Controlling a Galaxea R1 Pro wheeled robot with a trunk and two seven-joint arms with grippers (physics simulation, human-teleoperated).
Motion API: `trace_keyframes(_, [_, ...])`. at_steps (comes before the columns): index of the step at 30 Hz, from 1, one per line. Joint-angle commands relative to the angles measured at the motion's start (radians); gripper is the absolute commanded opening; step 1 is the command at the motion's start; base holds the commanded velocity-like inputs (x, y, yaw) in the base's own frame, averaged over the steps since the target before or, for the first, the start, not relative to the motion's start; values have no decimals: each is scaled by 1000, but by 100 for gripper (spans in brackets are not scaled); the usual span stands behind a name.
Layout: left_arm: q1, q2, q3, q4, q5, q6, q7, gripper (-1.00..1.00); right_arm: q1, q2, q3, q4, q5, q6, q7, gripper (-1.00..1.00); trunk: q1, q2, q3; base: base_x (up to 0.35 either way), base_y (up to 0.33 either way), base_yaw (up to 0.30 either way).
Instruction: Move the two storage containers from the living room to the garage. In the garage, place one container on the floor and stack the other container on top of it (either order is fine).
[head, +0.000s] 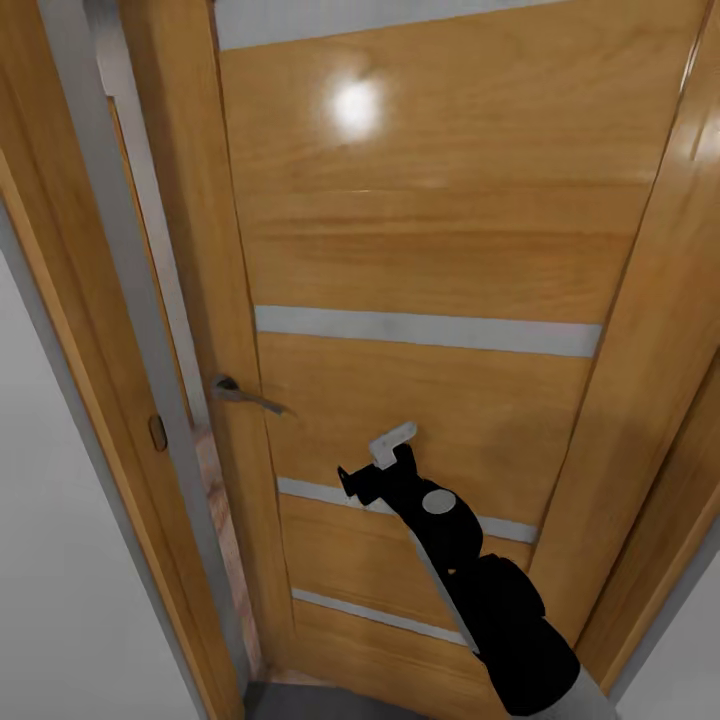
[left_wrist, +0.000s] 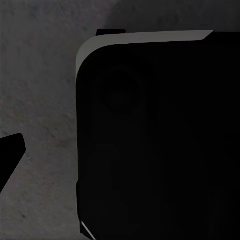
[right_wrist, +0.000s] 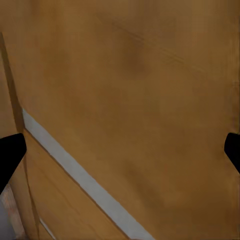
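- Head view: the right claw (head: 385, 462) reaches toward a wooden door (head: 420, 250); its handle (head: 245, 393) sits off to the claw's left. No bins here.
- Left wrist view: grey floor (left_wrist: 40, 100); I cannot tell that claw's state.
- Right wrist view: fingers (right_wrist: 10, 155) spread wide, holding nothing.

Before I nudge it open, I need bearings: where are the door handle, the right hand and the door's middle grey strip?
door handle (head: 245, 395), head view, on its lever.
right hand (head: 375, 462), head view, between its fingertips.
grey strip (head: 430, 330), head view, mid-length.
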Motion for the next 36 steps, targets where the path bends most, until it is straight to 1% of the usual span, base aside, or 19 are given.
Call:
trace_keyframes(1, [0, 0, 2, 0, 0, -3, -1, 100, -16, 2, 0, 1, 23, 12, 4, 100, 0, -1, -1, 0, 0, 0])
trace_keyframes(2, [0, -1, 2, 0, 0, -3, -1, 100, -35, 3, 0, 6, 21, 19, 4, 100, 0, -1, -1, 0, 0, 0])
trace_keyframes(5, [0, -1, 3, 0, 0, -3, -1, 100, -57, 4, 0, 18, 20, 25, -1, 100, 0, -1, -1, 0, 0, 0])
trace_keyframes(8, [0, -1, 3, 0, 0, -3, -1, 100, -92, 6, 0, 63, 19, 40, -33, 100, 0, -1, -1, 0, 0, 0])
trace_keyframes(14, [0, -1, 3, 0, 0, -3, -1, 100, -112, 6, 0, 108, 19, 45, -58, 100, 0, -1, -1, 0, 0, 0])
trace_keyframes(15, [0, -1, 3, 0, 0, -2, -2, 100, -118, 7, 0, 122, 19, 46, -78, 100, 0, -1, -1, 0, 0, 0])
trace_keyframes(18, [0, -1, 3, 0, 0, -2, -1, 100, -159, 9, 0, 194, 15, 48, -113, 100, 0, -1, -1, 0, 0, 0])
trace_keyframes(22, [0, -1, 2, 0, 0, -2, -2, 100, -197, 20, 0, 282, 13, 39, -126, 100, 0, -1, -1, 0, 0, 0])
trace_keyframes(24, [0, -1, 3, 0, 0, -3, -2, 100, -204, 23, 0, 300, 13, 37, -130, 100, 0, -1, -1, 0, 0, 0])
trace_keyframes(26, [0, -1, 3, 0, 0, -3, -1, 100, -228, 35, 0, 335, 13, 37, -145, 100, 0, -1, -1, 0, 0, 0])
trace_keyframes(28, [0, -1, 3, 0, 0, -3, -2, 100, -248, 38, -1, 364, 13, 38, -157, 100, 0, -1, -1, 0, 0, 0])
trace_keyframes(32, [0, -1, 3, 0, 0, -3, -2, 100, -298, 45, -1, 455, 12, 35, -181, 100, 0, -1, -1, 0, 0, 0])
trace_keyframes(34, [0, -1, 3, 0, 0, -3, -1, 100, -315, 57, -1, 494, 12, 32, -185, 100, 0, -1, -1, 0, 0, 0])
trace_keyframes(36, [0, 0, 3, 0, 0, -3, -1, 100, -332, 64, -1, 526, 12, 26, -192, 100, 0, -1, -1, 0, 0, 0])
